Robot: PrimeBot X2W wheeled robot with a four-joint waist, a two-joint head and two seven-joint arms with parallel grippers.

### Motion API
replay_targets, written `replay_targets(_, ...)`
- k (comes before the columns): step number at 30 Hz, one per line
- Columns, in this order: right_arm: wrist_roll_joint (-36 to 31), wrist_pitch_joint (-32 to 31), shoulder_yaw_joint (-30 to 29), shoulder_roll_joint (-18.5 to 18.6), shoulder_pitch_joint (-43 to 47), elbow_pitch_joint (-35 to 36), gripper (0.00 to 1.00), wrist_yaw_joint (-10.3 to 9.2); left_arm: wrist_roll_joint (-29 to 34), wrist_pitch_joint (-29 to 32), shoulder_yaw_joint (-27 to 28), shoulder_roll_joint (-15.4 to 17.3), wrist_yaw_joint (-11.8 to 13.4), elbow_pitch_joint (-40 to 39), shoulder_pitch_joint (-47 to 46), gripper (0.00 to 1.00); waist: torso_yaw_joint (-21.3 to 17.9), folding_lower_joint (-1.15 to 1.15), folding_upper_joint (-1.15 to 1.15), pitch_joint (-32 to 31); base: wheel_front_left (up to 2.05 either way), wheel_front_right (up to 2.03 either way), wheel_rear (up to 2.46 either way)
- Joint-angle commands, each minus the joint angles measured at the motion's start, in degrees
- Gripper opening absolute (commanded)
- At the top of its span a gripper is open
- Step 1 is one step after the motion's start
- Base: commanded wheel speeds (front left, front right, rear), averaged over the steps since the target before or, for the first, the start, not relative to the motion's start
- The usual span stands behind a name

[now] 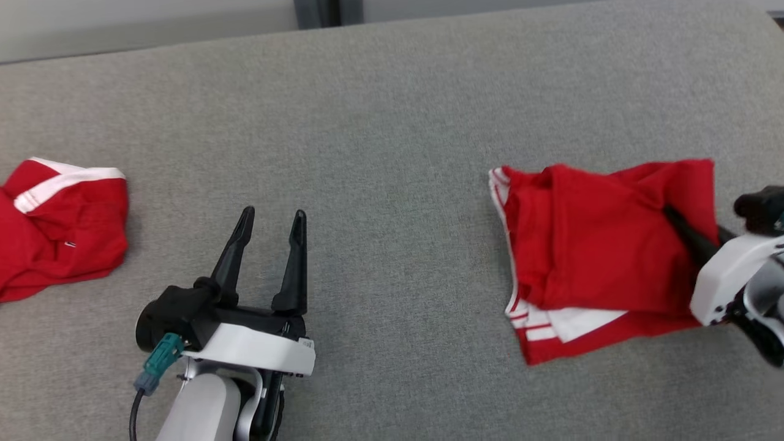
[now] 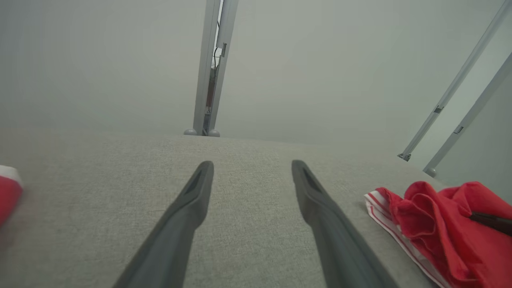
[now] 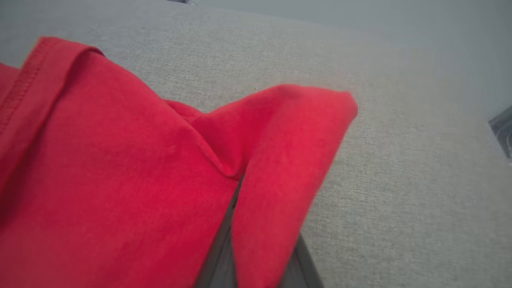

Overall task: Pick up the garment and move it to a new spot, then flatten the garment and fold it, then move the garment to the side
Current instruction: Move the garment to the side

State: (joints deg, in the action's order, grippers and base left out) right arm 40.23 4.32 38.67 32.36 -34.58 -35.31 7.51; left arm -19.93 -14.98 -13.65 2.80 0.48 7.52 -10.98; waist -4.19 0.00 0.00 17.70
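Note:
The garment (image 1: 600, 245) is a loosely folded red shirt with white striped trim, lying on the right part of the grey table (image 1: 380, 122). My right gripper (image 1: 669, 213) reaches in from the right edge and is shut on a raised fold at the garment's right side. In the right wrist view that red fold (image 3: 280, 160) is pinched between the dark fingers (image 3: 218, 256). My left gripper (image 1: 272, 217) hovers open over bare table at lower left, well apart from the garment. The left wrist view shows its spread fingers (image 2: 188, 208) and the garment (image 2: 436, 228) off to the right.
A second red garment with white trim (image 1: 61, 226) lies at the table's left edge, and its corner (image 2: 8, 192) shows in the left wrist view. Beyond the table's far edge stand a grey wall and a vertical post (image 2: 212, 72).

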Motion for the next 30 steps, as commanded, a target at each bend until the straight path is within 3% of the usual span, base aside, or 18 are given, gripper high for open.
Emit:
replay_targets(1,-0.02,0.53,-0.57,1.13,-1.52,-0.46,0.00,-0.03,0.77,-0.20,0.00,0.22,-0.38,-0.44,-1.51,1.00,-3.25,0.00,0.00,4.80,0.00,0.00,0.00)
replay_targets(6,-3.64,1.71,-3.80,5.53,-6.13,-5.90,0.00,-0.02,2.89,-0.20,-0.23,0.24,-1.27,-1.51,-5.40,1.00,-4.54,0.00,0.00,9.69,0.00,0.00,0.00)
replay_targets(10,-7.72,2.92,-7.26,6.08,-9.71,-10.84,0.00,-0.03,3.78,-0.21,0.62,0.24,-1.60,-2.69,-7.58,1.00,-5.55,0.00,0.00,12.58,0.00,0.00,0.00)
replay_targets(21,-26.29,6.53,-18.88,4.38,-19.26,-24.01,0.00,-0.03,4.81,-0.06,2.05,0.24,-2.74,-3.51,-9.15,1.00,-5.34,0.00,0.00,16.60,0.00,0.00,0.00)
replay_targets(30,-40.57,6.73,-28.20,2.94,-22.66,-27.69,0.00,-0.03,4.59,-0.04,2.74,0.41,-2.67,-3.41,-8.67,1.00,-3.62,0.00,0.00,18.06,0.00,0.00,0.00)
